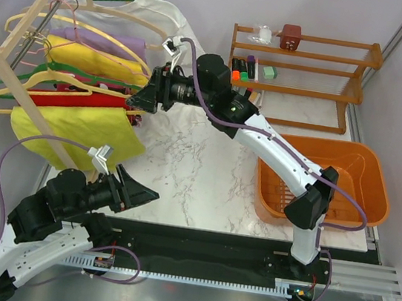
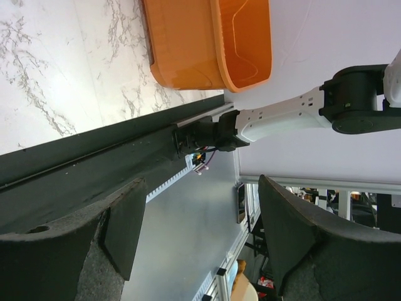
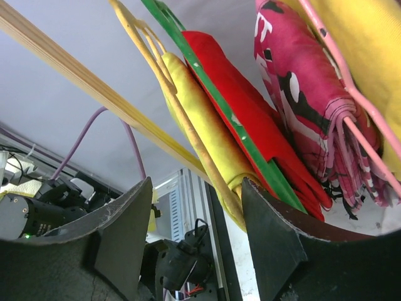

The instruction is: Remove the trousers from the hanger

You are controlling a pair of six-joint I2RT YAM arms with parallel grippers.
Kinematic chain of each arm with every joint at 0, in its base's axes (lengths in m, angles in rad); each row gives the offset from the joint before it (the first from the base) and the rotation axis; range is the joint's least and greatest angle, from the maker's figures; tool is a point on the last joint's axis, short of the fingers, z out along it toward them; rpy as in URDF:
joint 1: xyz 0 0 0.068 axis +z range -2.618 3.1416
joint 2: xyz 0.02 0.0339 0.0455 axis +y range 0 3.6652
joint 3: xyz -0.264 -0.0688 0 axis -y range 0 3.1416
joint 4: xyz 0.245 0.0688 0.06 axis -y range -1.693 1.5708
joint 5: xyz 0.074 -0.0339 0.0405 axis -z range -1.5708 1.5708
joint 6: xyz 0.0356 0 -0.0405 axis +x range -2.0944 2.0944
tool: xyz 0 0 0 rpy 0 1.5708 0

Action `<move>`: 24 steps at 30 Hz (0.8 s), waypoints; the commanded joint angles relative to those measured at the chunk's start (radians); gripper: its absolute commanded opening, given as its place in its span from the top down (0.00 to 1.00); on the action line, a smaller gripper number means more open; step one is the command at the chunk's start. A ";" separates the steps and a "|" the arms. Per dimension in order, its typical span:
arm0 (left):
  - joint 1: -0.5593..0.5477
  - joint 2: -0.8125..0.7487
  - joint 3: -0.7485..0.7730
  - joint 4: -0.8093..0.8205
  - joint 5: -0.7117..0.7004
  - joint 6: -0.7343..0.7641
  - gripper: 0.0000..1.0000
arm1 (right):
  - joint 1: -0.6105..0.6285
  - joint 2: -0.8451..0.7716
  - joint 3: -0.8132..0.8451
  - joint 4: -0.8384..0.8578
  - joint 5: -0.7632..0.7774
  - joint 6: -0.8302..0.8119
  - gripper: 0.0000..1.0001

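Observation:
The lime-yellow trousers (image 1: 76, 131) hang folded over the bar of the pale yellow-orange hanger (image 1: 27, 85) on the wooden rack at the left. My right gripper (image 1: 136, 100) is open at the hanger's right end. In the right wrist view the hanger (image 3: 164, 83) and the trousers (image 3: 203, 125) run down between my open fingers, close to the right finger (image 3: 276, 244); the gripper (image 3: 197, 241) holds nothing. My left gripper (image 1: 146, 192) is open and empty, well above the table's near left edge, below the trousers; it also shows in the left wrist view (image 2: 197, 232).
The wooden rack (image 1: 29, 40) carries a red garment (image 1: 80, 101) on a green hanger, a golden-yellow garment, a purple one and a white shirt (image 1: 167, 15). An orange basket (image 1: 365, 185) stands at the right. A wooden shelf (image 1: 301, 78) with small items stands at the back.

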State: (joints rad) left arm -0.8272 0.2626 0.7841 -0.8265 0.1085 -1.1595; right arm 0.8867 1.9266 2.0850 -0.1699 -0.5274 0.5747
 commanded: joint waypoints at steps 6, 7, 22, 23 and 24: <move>-0.006 -0.019 0.049 -0.008 0.025 -0.023 0.21 | 0.020 0.025 0.044 0.020 -0.014 -0.053 0.35; -0.006 -0.022 0.050 -0.006 0.026 -0.023 0.21 | 0.021 0.026 0.043 0.018 -0.019 -0.053 0.36; -0.006 -0.046 0.102 -0.100 0.020 -0.012 0.21 | 0.142 0.153 0.181 0.018 0.029 -0.082 0.50; -0.006 -0.049 0.107 -0.105 0.017 -0.012 0.21 | 0.147 0.158 0.185 0.020 0.038 -0.084 0.53; -0.006 -0.055 0.112 -0.117 0.010 -0.012 0.21 | 0.150 0.169 0.196 0.020 0.041 -0.084 0.53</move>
State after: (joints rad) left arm -0.8272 0.2283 0.8463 -0.8932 0.1162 -1.1599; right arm 1.0225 2.0689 2.2059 -0.1787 -0.5148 0.5171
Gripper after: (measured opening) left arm 0.785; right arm 0.483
